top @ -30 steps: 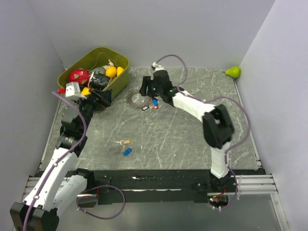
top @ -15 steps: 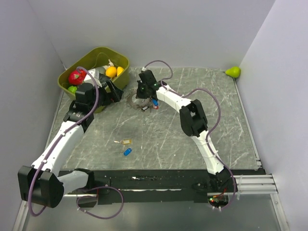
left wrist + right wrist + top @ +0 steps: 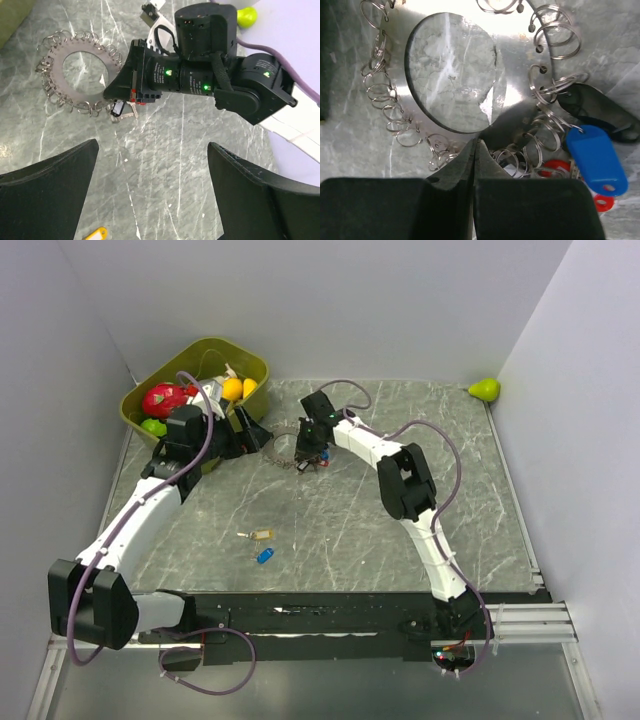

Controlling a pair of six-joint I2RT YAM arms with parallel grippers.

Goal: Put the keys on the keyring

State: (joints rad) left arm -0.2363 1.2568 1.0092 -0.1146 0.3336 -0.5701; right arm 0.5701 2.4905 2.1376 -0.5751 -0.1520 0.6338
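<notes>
Keyring (image 3: 56, 60) pinned, two keys waiting

Nearest, a yellow-tagged key (image 3: 262, 534) and a blue key (image 3: 265, 556) lie loose on the tabletop (image 3: 400, 520). Farther off, the right tool (image 3: 474, 147), closed tight, presses the keyring's rim, likely steadying it. The left tool (image 3: 152, 145) gapes empty beside it.

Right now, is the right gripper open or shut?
Shut. The right gripper has its fingers pressed together with no gap, tips at the keyring rim.
</notes>
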